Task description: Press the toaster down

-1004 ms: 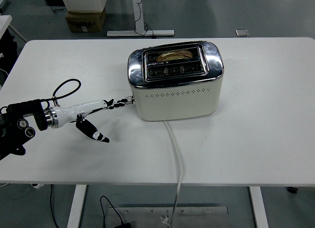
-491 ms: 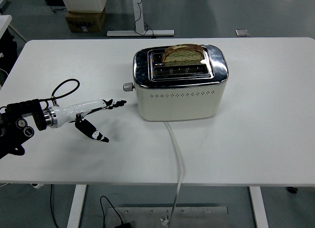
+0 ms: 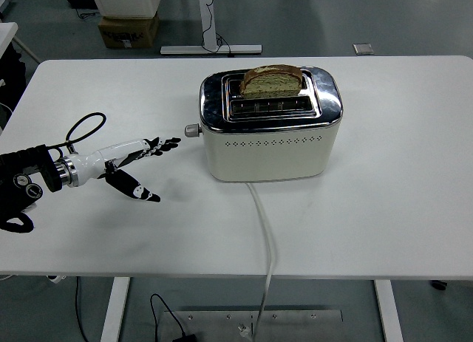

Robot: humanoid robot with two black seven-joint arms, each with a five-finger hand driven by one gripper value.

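A cream toaster (image 3: 271,128) stands near the middle of the white table (image 3: 414,172), long axis across the view, its lever (image 3: 191,130) pointing left and raised, a slice of bread (image 3: 273,81) standing up from the far slot. The robot's left hand (image 3: 129,165), fingers spread and holding nothing, hovers just left of the lever without touching it. A clean press likely means setting fingertips squarely on top of the knob and pushing straight down until it latches, not sideways
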